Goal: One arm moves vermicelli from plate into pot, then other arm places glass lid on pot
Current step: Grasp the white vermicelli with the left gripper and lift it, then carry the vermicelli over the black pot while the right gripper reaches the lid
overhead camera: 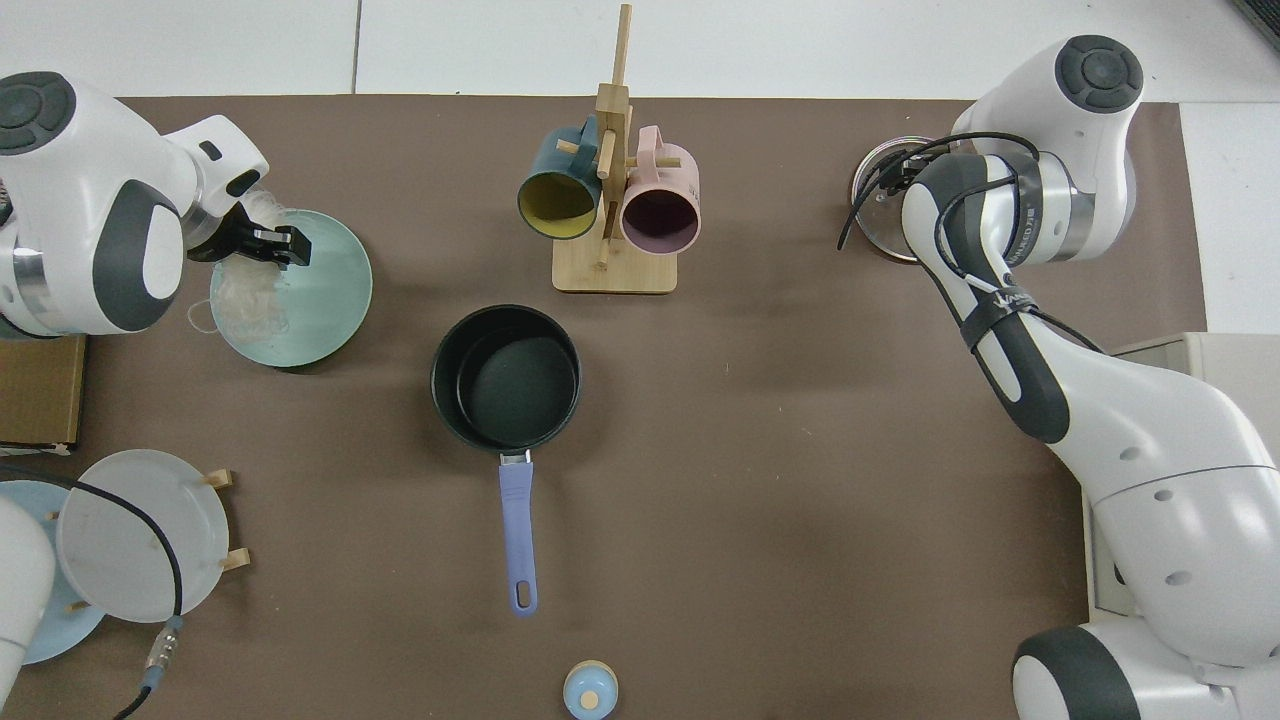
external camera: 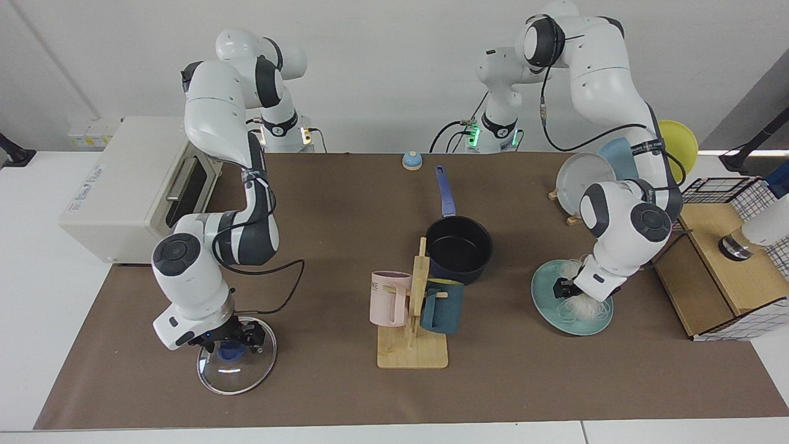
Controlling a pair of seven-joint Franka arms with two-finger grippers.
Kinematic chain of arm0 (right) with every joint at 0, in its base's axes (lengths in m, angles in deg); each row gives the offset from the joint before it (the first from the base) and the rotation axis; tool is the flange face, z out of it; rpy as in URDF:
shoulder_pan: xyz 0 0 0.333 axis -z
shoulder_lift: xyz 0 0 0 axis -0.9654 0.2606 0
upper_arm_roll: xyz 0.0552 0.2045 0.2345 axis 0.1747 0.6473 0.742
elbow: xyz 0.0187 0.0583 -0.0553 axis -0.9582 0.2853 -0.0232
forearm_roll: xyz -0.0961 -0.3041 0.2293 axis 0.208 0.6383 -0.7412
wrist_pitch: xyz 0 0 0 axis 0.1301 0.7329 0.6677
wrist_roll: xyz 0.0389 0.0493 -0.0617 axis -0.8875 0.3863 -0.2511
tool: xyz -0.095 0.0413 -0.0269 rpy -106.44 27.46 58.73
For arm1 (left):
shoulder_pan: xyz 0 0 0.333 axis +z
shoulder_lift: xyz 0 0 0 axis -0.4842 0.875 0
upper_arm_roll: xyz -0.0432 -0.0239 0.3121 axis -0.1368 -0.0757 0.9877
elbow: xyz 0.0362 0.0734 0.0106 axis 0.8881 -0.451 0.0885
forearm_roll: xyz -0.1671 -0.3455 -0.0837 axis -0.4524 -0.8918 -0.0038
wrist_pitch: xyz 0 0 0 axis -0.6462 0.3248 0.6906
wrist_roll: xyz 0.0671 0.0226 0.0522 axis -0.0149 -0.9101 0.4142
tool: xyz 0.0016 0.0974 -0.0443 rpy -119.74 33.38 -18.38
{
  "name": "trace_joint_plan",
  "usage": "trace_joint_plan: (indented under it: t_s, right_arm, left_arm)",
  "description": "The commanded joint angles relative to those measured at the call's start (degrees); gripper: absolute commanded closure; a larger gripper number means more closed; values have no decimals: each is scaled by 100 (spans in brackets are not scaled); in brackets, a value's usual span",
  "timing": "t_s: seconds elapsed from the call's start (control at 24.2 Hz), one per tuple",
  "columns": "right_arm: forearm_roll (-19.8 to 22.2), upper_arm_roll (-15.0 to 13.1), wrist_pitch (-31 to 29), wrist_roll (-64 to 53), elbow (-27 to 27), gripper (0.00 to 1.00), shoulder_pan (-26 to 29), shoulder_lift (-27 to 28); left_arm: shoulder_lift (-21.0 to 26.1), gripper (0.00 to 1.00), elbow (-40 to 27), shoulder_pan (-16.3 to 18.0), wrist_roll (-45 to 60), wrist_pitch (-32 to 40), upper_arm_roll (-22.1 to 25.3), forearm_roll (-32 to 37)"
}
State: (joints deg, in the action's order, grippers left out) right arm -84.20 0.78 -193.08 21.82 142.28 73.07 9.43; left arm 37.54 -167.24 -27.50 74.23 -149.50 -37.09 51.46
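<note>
Early stage. Left gripper [external camera: 566, 290] clamped on vermicelli [external camera: 582, 306], lifting off plate [external camera: 548, 308]; pot [external camera: 459, 248] empty. Right gripper [external camera: 231, 345] waits open at lid [external camera: 237, 373] knob, lid on tabletop.

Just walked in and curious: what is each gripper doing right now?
Left gripper: shut on the vermicelli, above the plate.
Right gripper: at the glass lid knob; open.

You had the white vermicelli [overhead camera: 245, 295] tangled on the teal plate [overhead camera: 320, 310], some strands trailing over its rim, the empty navy pot [overhead camera: 506, 376] standing mid-table, and the glass lid [external camera: 237, 373] lying flat, knob up, well apart from it.
</note>
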Motion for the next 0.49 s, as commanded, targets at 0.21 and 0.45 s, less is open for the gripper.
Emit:
trace_joint_plan:
  t_s: [0.21,0.45]
  right_arm:
    - [-18,42,-192,-90,199,100,24,-161]
    - [-53,42,-96,-90,199,100,41,-336]
  left_arm:
    - [-1306,100,-974,-189,53,484,-106,11]
    - [-1703,100,-1635,-409,465,96,-123,-7]
